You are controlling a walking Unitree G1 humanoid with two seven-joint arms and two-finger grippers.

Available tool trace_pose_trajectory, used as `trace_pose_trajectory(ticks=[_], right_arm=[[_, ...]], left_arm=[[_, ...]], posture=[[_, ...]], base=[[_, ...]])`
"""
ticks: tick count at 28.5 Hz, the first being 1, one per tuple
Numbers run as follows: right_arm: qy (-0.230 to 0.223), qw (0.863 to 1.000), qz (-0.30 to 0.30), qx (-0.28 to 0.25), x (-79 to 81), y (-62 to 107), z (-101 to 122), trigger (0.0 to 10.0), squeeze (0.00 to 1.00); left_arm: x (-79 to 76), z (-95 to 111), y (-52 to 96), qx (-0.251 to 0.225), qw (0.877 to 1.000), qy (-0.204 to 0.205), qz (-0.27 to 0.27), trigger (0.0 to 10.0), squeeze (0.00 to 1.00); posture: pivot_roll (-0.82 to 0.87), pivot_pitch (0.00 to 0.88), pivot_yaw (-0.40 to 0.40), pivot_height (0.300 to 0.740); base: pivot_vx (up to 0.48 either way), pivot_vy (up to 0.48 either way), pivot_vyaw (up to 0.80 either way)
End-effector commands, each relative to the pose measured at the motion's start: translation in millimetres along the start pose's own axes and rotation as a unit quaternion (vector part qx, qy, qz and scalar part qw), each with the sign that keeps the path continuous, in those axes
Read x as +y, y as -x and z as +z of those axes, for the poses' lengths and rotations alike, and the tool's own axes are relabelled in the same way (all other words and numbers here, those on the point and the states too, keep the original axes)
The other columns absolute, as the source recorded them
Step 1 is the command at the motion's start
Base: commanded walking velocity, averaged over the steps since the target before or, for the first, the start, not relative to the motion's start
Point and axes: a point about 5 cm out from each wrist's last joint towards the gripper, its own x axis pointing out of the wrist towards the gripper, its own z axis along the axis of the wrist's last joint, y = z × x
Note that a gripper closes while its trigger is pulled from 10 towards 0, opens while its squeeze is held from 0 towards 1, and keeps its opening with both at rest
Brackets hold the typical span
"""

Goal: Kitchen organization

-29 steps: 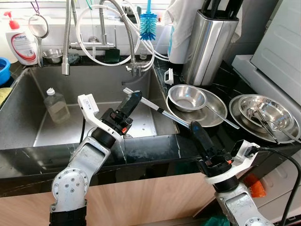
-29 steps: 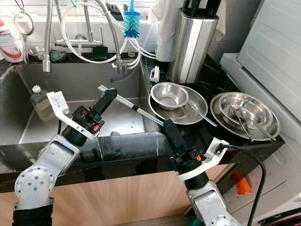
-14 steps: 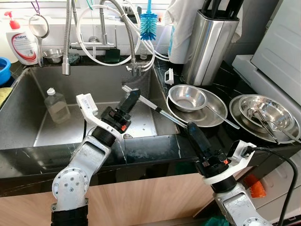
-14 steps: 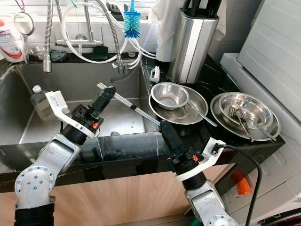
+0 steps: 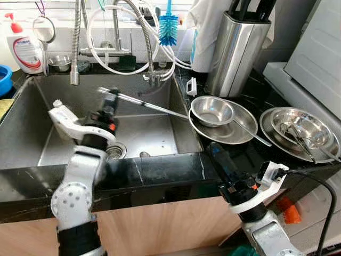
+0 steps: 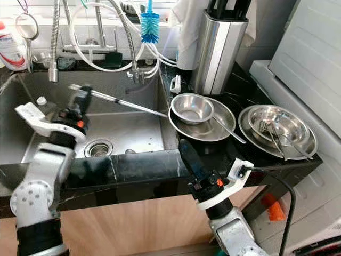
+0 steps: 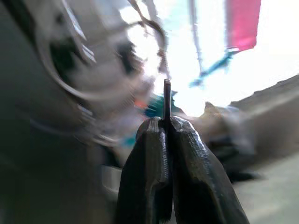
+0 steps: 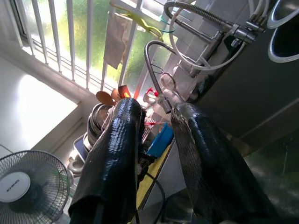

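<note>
The left gripper (image 5: 109, 101), left of centre in the head view, has its two black fingers (image 7: 152, 158) clenched on the near end of a long thin metal utensil (image 5: 152, 106); the wrist view shows the pads pressed flat together with the narrow shaft standing up between them, a pinch that seems suited to so slender a handle; from that grip the utensil slants down toward the right of the frame, held above the sink (image 5: 160, 85), its far tip reaching the rim of the shallow steel plate (image 5: 245, 125) just right of centre; what kind of head the tool carries is too blurred to tell.

That plate bears a small steel bowl (image 5: 212, 109) and a spoon (image 5: 250, 133); a second steel dish (image 5: 298, 125) at the right edge holds more cutlery, so the counter likely serves as the sorting spot.

The right gripper (image 5: 213, 152) waits at the lower centre-right over the black counter edge (image 5: 160, 168), its fingers (image 8: 117, 154) parted and grasping nothing; a tall steel knife block (image 5: 237, 48) stands at the upper right, and a clear bottle (image 6: 40, 104) lies in the basin at the left.
</note>
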Motion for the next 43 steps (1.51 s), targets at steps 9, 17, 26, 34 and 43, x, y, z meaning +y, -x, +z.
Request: trace_pose_trajectory(ticks=[9,17,26,34,43], right_arm=[[0.055,0.998,-0.007,0.03,8.3,2.2,-3.1,10.0,0.0],[0.197,0.973,-0.109,0.056,-1.9,5.2,6.4,10.0,0.0],[0.358,0.902,-0.221,0.099,-27.2,13.3,10.1,10.0,0.0],[0.394,0.884,-0.226,0.111,-30.6,14.1,3.3,10.0,0.0],[0.403,0.881,-0.225,0.102,-30.8,12.4,3.7,10.0,0.0]], left_arm=[[-2.5,13.9,-10.7,-0.026,0.953,-0.3,0.018,10.0,0.0],[17.8,-3.2,-5.7,0.037,0.865,-0.5,0.006,10.0,0.0],[36.8,-12.3,-0.9,0.08,0.83,-0.551,0.011,10.0,0.0],[51.6,-19.2,4.1,0.126,0.809,-0.574,0.023,10.0,0.0],[58.3,-22.7,4.5,0.149,0.82,-0.551,0.044,10.0,0.0]], posture=[[0.05,0.0,-0.051,0.74],[0.05,0.0,-0.043,0.74],[0.05,0.003,-0.042,0.74],[0.05,0.0,-0.042,0.74],[0.05,0.0,-0.035,0.74]], base=[[0.0,0.0,0.0],[0.0,0.0,0.0],[0.0,0.0,0.0],[0.0,0.0,0.0],[0.0,0.0,0.0]])
